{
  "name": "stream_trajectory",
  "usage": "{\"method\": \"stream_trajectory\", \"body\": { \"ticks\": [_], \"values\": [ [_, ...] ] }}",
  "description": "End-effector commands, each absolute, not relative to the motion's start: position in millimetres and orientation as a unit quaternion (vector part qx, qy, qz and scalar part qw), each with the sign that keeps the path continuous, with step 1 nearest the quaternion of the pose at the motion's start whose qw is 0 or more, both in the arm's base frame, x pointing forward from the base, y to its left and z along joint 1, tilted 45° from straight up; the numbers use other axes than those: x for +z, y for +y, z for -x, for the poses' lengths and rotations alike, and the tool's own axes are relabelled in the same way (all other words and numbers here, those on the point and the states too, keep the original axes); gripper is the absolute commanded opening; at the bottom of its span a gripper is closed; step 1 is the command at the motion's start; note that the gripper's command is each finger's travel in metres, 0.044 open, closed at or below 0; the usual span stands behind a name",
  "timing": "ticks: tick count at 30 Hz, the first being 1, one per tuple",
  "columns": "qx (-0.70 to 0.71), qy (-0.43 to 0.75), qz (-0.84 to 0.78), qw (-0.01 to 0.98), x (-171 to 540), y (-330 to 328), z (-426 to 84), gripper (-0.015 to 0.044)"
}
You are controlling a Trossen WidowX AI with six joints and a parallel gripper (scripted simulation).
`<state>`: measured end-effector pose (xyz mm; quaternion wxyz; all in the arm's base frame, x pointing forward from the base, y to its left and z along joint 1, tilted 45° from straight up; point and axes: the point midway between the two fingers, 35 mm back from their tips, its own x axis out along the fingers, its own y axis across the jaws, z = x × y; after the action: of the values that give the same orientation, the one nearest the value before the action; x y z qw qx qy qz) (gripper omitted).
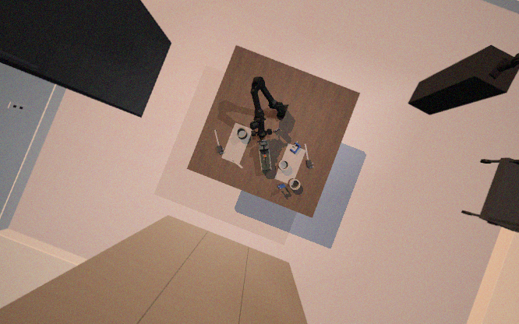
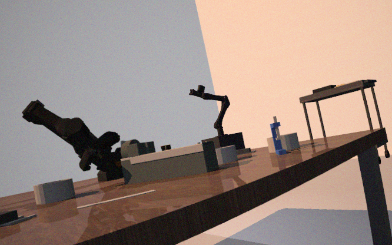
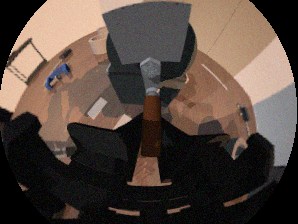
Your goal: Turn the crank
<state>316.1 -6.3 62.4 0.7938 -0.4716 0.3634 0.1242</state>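
Observation:
The machine [image 1: 266,163] [image 2: 167,171] is a long grey-green box with pale rails along its top. It stands on the brown table between two pale sheets. A small orange-red spot [image 1: 264,155], which looks like the pointer, shows between the rails nearer the crank end. The two brass zero marks are too small to make out, so I cannot tell whether it is level. The crank's brown handle [image 3: 152,107] points toward me below a grey crank arm [image 3: 150,74]. My gripper [image 3: 149,115] is shut on the handle at the machine's near end; its fingers hide part of it.
Pale sheets [image 1: 235,150] [image 1: 291,154] lie on both sides. Round containers [image 1: 241,133] [image 1: 283,164] [image 1: 294,184] stand around. Blue clamps [image 1: 294,147] [image 1: 280,186] are on the right side. Small grey-headed tools [image 1: 219,149] [image 1: 309,163] lie farther out. A dark jointed arm [image 2: 223,111] stands beyond.

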Motion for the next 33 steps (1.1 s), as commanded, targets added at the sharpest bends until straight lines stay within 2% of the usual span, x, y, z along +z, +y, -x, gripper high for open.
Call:
{"method": "stream_trajectory", "body": {
  "ticks": [1,15,31,33],
  "values": [
    [0.135,0.370,0.470,0.790,55.1,-2.9,-311.5,0.0000],
    [0.124,0.364,0.471,0.794,61.8,-6.0,-315.7,0.0000],
    [0.124,0.364,0.471,0.794,61.8,-6.0,-315.7,0.0420],
    [0.124,0.364,0.471,0.794,62.2,-5.5,-315.7,0.0440]
  ]
}}
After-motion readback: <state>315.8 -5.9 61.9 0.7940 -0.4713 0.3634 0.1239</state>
